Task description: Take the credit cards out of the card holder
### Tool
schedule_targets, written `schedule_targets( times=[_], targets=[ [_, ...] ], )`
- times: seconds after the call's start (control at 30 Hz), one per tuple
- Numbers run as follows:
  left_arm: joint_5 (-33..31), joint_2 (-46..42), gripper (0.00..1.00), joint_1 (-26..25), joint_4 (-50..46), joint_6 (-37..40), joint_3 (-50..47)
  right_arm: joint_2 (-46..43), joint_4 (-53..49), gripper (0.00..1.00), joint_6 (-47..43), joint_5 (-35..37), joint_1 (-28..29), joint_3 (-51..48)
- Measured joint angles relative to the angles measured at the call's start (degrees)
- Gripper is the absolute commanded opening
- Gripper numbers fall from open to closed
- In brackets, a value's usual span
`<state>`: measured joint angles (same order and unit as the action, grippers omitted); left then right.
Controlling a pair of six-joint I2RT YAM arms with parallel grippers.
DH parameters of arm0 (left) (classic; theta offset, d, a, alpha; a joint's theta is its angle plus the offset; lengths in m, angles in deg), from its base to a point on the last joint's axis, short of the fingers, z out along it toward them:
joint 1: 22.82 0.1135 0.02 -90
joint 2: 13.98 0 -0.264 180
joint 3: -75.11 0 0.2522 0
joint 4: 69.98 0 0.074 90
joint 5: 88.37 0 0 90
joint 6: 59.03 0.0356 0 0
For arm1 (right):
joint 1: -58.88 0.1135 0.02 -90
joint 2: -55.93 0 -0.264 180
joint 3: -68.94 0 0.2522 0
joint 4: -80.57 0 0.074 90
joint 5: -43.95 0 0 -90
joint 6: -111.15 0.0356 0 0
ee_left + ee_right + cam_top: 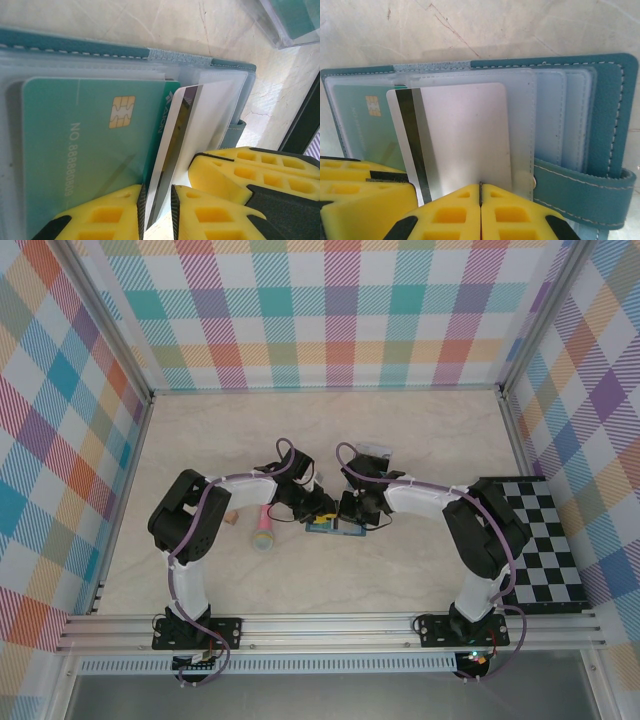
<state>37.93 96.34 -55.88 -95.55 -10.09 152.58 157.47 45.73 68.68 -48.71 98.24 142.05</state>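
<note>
white card (pixel 200 125) at left hand (pixel 156 207)

Grey card (pixel 460 135) bottom hidden behind jaws.

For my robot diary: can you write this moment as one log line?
left tool: part open, at white card | right tool: shut, by card holder | teal card: in sleeve
</note>
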Motion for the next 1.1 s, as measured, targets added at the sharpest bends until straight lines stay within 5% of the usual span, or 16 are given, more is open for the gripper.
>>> schedule_targets(
  times=[0.43,1.1],
  targets=[
    [0.94,0.96,0.0,0.37,0.5,0.48,0.0,0.07,-0.42,0.07,0.0,0.04,-0.31,0.0],
    [-1.16,-2.82,0.0,2.14,1.25,2.01,-4.46,-5.27,-3.3,0.11,-0.5,1.79,-0.31,-0.55]
  ],
)
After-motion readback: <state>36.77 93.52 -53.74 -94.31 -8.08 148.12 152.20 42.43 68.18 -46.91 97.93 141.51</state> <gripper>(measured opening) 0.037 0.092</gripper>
